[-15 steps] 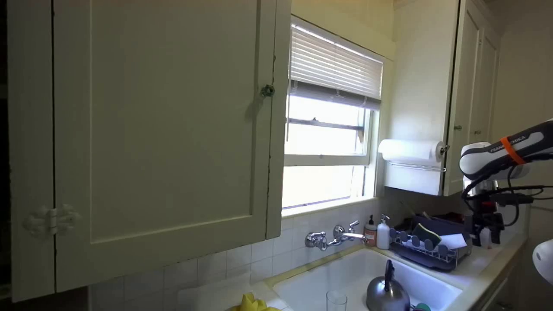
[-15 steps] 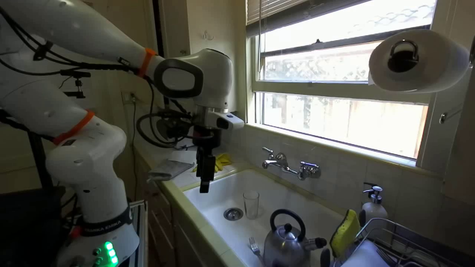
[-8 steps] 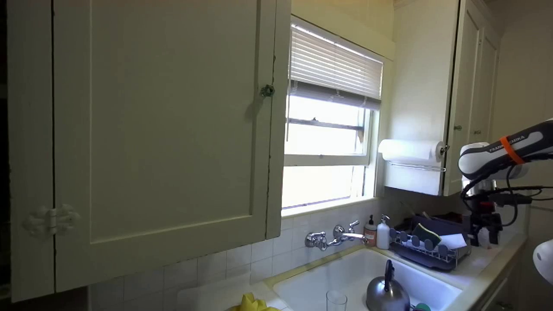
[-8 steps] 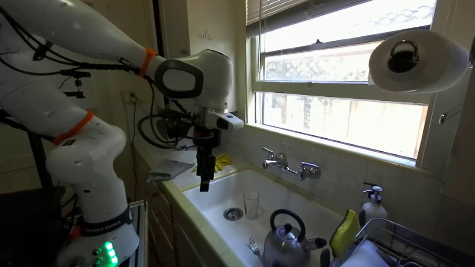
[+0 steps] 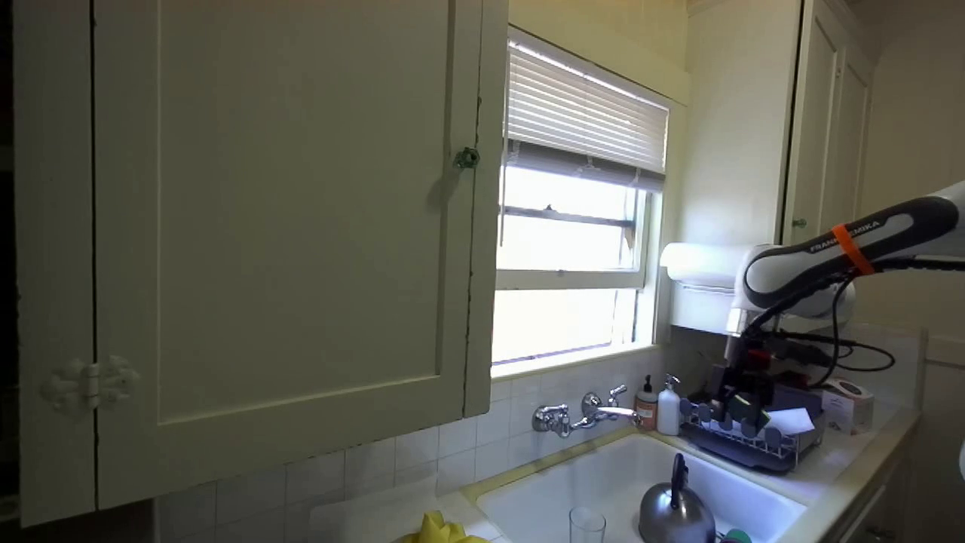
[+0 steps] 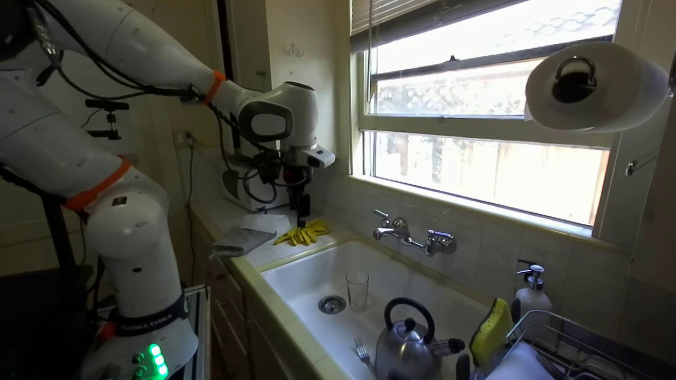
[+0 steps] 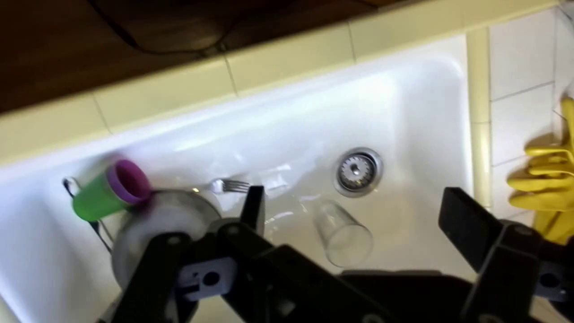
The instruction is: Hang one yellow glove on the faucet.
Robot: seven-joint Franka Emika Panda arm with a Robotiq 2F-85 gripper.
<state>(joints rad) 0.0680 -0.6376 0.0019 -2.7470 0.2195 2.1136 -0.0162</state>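
1. Since the earlier frame, the arm (image 6: 153, 53) is carrying the end effector (image 7: 352, 210) nearer the yellow glove (image 7: 551, 197), as both exterior views are showing; the glove itself is staying put.
2. Both fingers (image 7: 468, 222) are standing wide apart and holding nothing; a glass (image 7: 343, 235) is showing in the gap, down in the sink (image 7: 291, 134) below.
3. Everything is turning on one sideways offset: the glove is lying outside the finger at the right of the wrist view, past the sink's edge, on the tiled table (image 7: 520, 121).
4. Its own fingers are pointing back toward the end effector, roughly along the line of the gap; the rest is passing out of that view, leaving the full long axis uncertain.
5. In an exterior view the fingertips (image 6: 301, 222) are overlapping the glove, though the wrist view is suggesting they are apart.
6. To the end effector's right there, the faucet (image 6: 413, 242) is bearing no glove.
7. Probably the next move is needing sideways travel, then perhaps a wrist turn for closing across the glove.
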